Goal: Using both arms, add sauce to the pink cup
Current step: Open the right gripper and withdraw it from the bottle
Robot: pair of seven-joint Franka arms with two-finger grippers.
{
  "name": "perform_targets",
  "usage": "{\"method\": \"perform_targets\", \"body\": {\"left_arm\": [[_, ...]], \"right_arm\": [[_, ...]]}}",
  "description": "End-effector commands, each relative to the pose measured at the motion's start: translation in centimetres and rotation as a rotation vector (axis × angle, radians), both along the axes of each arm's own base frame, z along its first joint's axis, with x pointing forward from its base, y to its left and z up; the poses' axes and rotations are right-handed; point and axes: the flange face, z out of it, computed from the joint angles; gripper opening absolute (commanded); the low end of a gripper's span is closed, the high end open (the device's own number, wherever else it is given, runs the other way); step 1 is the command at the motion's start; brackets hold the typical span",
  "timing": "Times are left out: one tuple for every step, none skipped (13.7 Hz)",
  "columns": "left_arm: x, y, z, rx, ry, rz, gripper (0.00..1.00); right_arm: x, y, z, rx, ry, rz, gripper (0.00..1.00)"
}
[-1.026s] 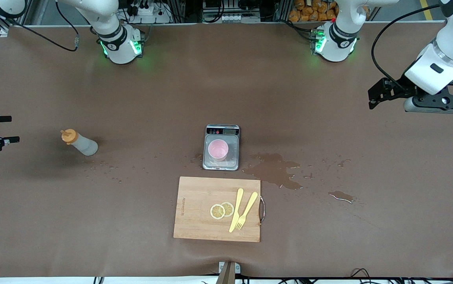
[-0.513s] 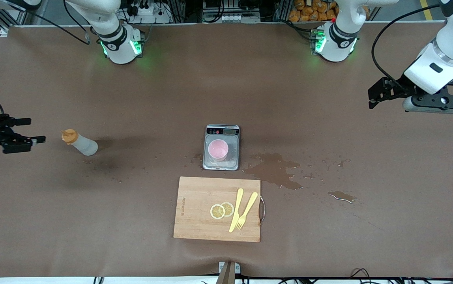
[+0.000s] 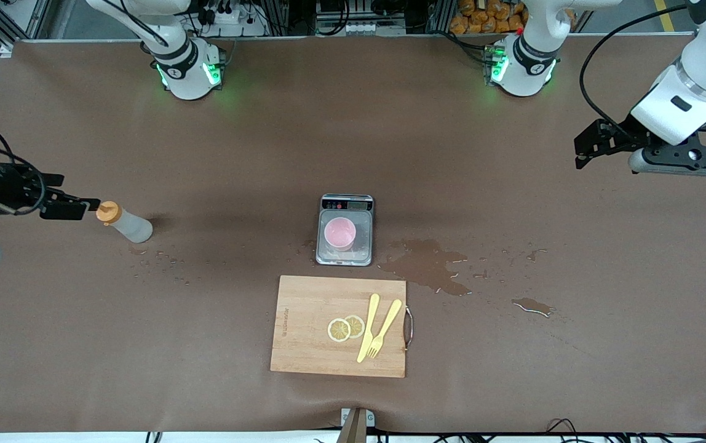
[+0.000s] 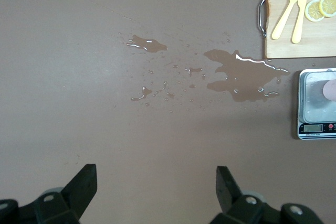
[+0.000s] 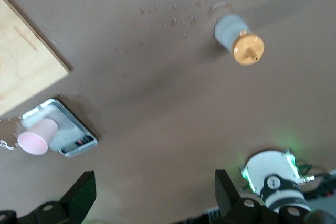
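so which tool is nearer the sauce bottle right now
The right one. The right tool is open, high up and still well short of the sauce bottle, at the right arm's end of the table. The left tool is open, waiting over the left arm's end.

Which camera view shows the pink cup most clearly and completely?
The front view is best: the pink cup shows whole, standing upright on the grey scale, with its opening visible. The right wrist view shows it whole but small and at a slant. The left wrist view catches only a sliver at the picture's edge.

Right tool (image 3: 73, 208) open high up, short of the sauce (image 3: 124, 223); left tool (image 3: 583, 149) waits open.
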Motion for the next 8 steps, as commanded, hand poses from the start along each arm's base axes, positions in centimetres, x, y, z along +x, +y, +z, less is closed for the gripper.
{"method": "perform_targets", "body": {"left_arm": [[-0.6,0.2,0.5,0.019,0.002,-0.012,1.0],[-0.5,0.3,0.6,0.019,0.001,-0.011,1.0],[-0.6,0.2,0.6,0.019,0.0,-0.012,1.0],[-0.5,0.3,0.6,0.019,0.0,-0.011,1.0],[-0.6,0.4,0.7,0.025,-0.002,-0.012,1.0],[-0.6,0.4,0.7,0.026,-0.003,-0.012,1.0],[-0.6,0.4,0.7,0.026,-0.003,-0.012,1.0],[-0.8,0.4,0.9,0.026,-0.006,-0.012,1.0]], "right_arm": [[-2.7,-1.6,3.0,-0.041,-0.091,-0.026,1.0],[-3.5,-1.7,4.0,-0.066,-0.128,-0.015,1.0],[-4.2,-1.7,4.9,-0.075,-0.156,-0.002,1.0],[-4.5,-1.8,5.7,-0.085,-0.172,0.001,1.0],[-5.0,-2.1,6.6,-0.105,-0.195,0.008,1.0],[-5.5,-2.2,7.3,-0.109,-0.214,0.037,1.0],[-5.8,-2.3,7.7,-0.113,-0.233,0.055,1.0],[-6.1,-2.5,8.0,-0.122,-0.263,0.055,1.0]]}}
